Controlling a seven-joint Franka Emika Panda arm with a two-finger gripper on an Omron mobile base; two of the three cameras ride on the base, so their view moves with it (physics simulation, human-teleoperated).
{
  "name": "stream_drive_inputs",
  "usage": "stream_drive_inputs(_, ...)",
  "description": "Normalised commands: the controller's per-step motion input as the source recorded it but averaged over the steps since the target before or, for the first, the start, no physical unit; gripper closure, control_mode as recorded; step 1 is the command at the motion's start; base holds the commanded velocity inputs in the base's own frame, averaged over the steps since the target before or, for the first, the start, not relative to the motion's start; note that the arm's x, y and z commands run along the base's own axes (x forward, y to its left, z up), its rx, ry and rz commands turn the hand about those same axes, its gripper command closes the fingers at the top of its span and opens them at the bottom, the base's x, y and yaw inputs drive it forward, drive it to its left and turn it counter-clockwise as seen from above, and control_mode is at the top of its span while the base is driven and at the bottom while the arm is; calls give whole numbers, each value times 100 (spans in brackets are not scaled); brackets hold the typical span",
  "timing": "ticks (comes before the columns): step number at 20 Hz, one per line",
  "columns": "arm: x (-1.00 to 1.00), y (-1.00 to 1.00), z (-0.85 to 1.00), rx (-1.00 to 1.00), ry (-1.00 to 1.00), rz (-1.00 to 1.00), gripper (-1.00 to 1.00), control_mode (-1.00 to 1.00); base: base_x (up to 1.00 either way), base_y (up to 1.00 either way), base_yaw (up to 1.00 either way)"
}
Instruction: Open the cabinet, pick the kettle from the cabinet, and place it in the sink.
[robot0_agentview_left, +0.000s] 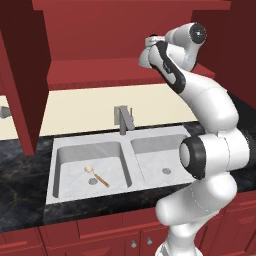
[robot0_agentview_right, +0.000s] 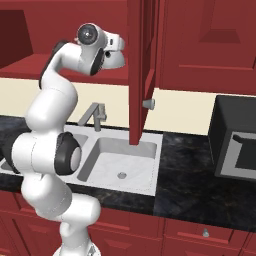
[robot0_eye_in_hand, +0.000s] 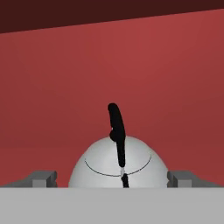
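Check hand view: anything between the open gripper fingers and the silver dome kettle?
Nothing. The small silver-grey dome kettle with its black arched handle sits centred between the gripper fingertips, open space either side, red cabinet wall behind.

Glossy white rounded arm (robot0_agentview_left: 210, 105), dark joint bands, grey fingertips (robot0_eye_in_hand: 43, 178)

Flat, even rendered light is filling all views, no clear source. Soft shading is sitting in the sink (robot0_agentview_left: 75, 150) basins; the cabinet (robot0_agentview_left: 100, 30) interior is reading darker. Kettle (robot0_eye_in_hand: 105, 168) is showing smooth gradient shading, no glare. Edges are looking slightly soft, low-res.
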Motion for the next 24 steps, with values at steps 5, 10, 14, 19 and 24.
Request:
stream_drive_inputs(5, 24, -1, -2, 0, 2, 0, -100, -100, 0, 0, 0)
stream_drive_inputs(10, 16, 0, -13, 0, 7, 0, -100, -100, 0, 0, 0)
stream_drive_inputs(14, 18, 1, -13, 0, 8, 0, -100, -100, 0, 0, 0)
stream_drive_inputs(19, 22, 0, -2, 0, 0, 0, -100, -100, 0, 0, 0)
stream_drive_inputs(24, 16, 0, 0, 0, -1, 0, -100, -100, 0, 0, 0)
